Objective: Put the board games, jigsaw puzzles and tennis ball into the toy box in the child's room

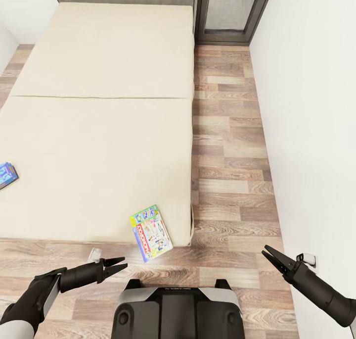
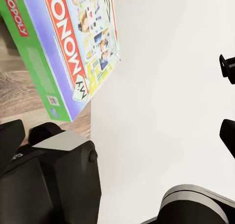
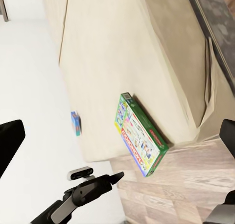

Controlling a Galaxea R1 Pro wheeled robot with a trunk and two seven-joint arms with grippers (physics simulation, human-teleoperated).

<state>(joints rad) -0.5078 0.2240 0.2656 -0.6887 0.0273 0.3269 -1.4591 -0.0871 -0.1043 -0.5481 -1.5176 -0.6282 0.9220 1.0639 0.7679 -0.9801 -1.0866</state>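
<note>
A Monopoly board game [image 1: 151,232] with green edges lies on the cream bed [image 1: 99,131], its near end hanging over the bed's front edge; it also shows in the left wrist view [image 2: 73,42] and the right wrist view [image 3: 139,138]. A second, blue board game [image 1: 7,174] lies on the bed at the far left. My left gripper [image 1: 123,264] hovers open over the floor, just short of and left of the Monopoly box. Over the floor at the right, my right gripper [image 1: 265,250] is open and holds nothing. The table, toy box, jigsaw puzzles and tennis ball are out of view.
A strip of wooden floor [image 1: 232,170] runs between the bed and the white wall [image 1: 311,106] on the right. A glass door [image 1: 232,7] stands at the far end. My dark base [image 1: 175,309] is close to the bed's front edge.
</note>
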